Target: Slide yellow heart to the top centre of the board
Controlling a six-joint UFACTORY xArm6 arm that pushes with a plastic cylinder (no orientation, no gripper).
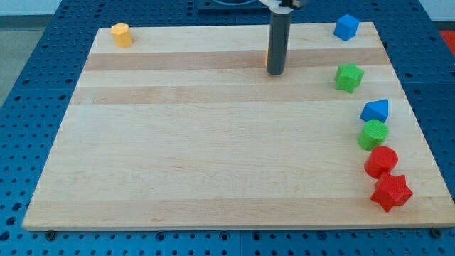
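- Currently set down on the wooden counter (213, 156), close to the middle of its top edge: my tip (275, 73), the lower end of a straight dark rod.
- Tool state: cannot tell whether apart or together; only a plain rod end visible.
- Just above and left of my tip, against the rod's left side: yellow heart (267, 58), seen only as a thin sliver, the rest hidden behind the rod; contact not confirmable.
- Far left of my tip, slightly higher: yellow block (121, 34), shape unclear.
- Right of my tip, at about the same height: green star (348, 77).
- Right of my tip and higher: blue block (346, 27).
- Right of my tip and lower, in descending order: blue triangle (375, 110), green cylinder (372, 134), red cylinder (381, 161), red star (391, 192), each touching or nearly touching the next.
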